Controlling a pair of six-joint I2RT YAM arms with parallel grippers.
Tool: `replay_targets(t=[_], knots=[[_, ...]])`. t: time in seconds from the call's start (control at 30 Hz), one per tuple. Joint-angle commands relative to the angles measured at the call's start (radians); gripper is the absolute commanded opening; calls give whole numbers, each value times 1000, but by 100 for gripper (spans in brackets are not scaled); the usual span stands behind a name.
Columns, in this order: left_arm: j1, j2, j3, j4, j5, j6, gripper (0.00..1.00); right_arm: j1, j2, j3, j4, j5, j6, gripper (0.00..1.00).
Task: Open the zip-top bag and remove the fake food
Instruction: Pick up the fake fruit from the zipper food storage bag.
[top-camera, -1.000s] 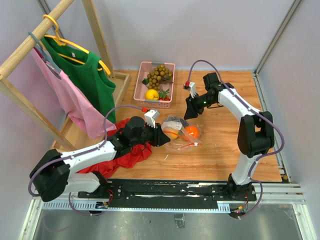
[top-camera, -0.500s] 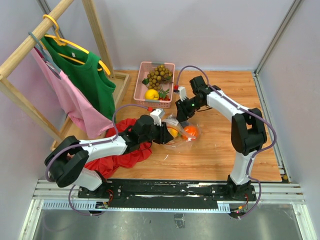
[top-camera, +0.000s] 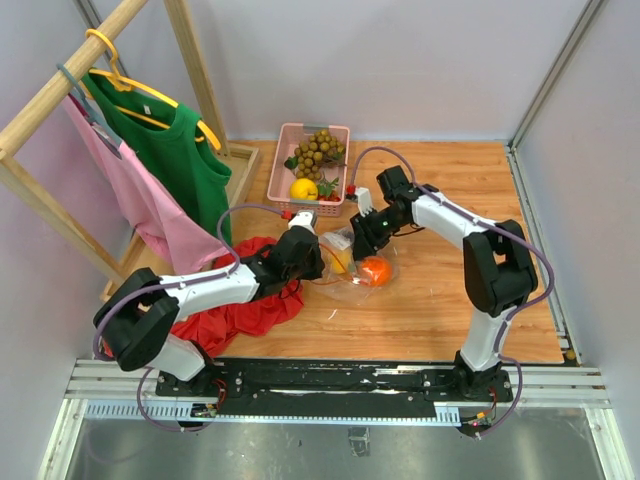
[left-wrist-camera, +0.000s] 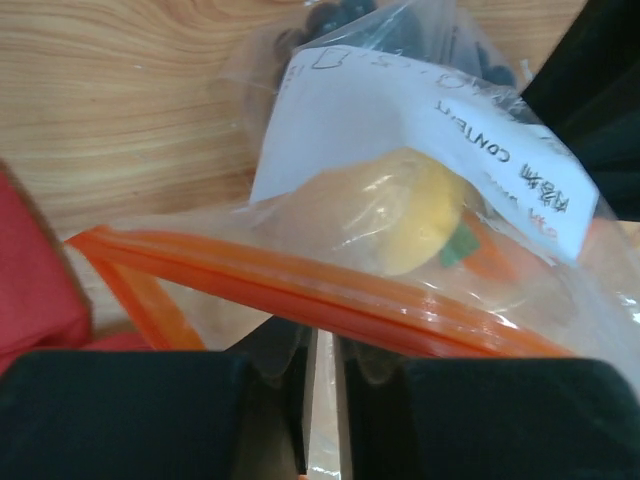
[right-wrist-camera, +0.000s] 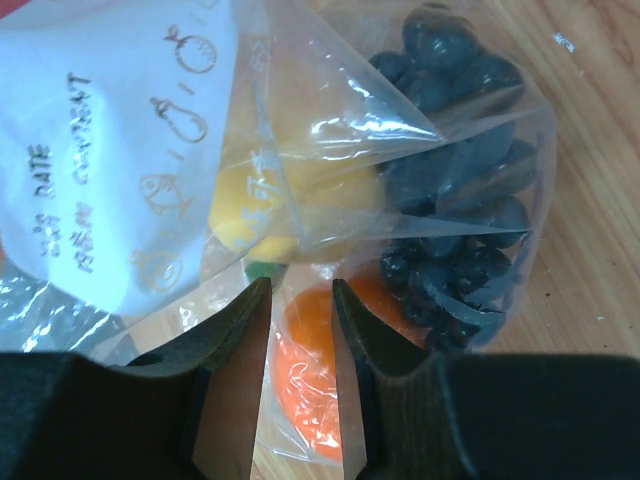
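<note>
Top view: zip-top bag (top-camera: 352, 268) lies on the table (top-camera: 440, 290) between both grippers, just beside the red cloth (top-camera: 235, 315). Fake food is split: an orange fruit (top-camera: 374, 270) shows inside the bag, while a tan bunch (top-camera: 318, 150) and a lemon (top-camera: 303, 188) sit in the pink basket (top-camera: 300, 132). L gripper (top-camera: 310, 262) is at the bag's left edge, R gripper (top-camera: 358, 238) at its far edge.

L wrist view: orange zip strip (left-wrist-camera: 300, 290) runs across right in front of the L gripper (left-wrist-camera: 320, 345). Jaws nearly together, nipping the bag's lip just under the strip. A yellow fruit (left-wrist-camera: 415, 215) sits behind the film under the white label (left-wrist-camera: 400, 120).

R wrist view: R gripper (right-wrist-camera: 300, 295) is down on the bag body. Creases in the film run toward the narrow gap, but the jaws are apart, not pinched on a fold. Dark purple bunch (right-wrist-camera: 450, 200) sits to the right.

Step, by judgement: opening the bag. Mouth visibly parted, approx three items to come out.

Next move needs the arms to pull opposite ways w/o the film slipping
</note>
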Motion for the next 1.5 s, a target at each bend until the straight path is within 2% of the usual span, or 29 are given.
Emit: replay_targets(t=[0.0,0.1,0.3,0.57,0.77,1.03,1.3,1.47], knots=[[-8,21,51,-95,-125,-33,11,16,-55,-25,33,12,5,32],[-8,20,67,-133,-160,-37,8,17,-70,-25,35,5,0,33],[-6,-19,56,-147,-180,-31,8,14,-137,-42,45,-51,-22,35],[2,-185,-41,-37,-16,19,22,2,-200,-91,83,-98,-35,38],[70,-258,-136,100,205,-131,23,-5,-173,-74,84,-51,-13,38],[86,-195,-154,199,359,-260,17,-21,-132,-40,81,4,27,38],[86,-95,-125,290,414,-377,17,-18,-109,-29,83,-18,47,37],[87,-21,-74,253,398,-417,19,-6,-124,-61,106,-22,53,37]])
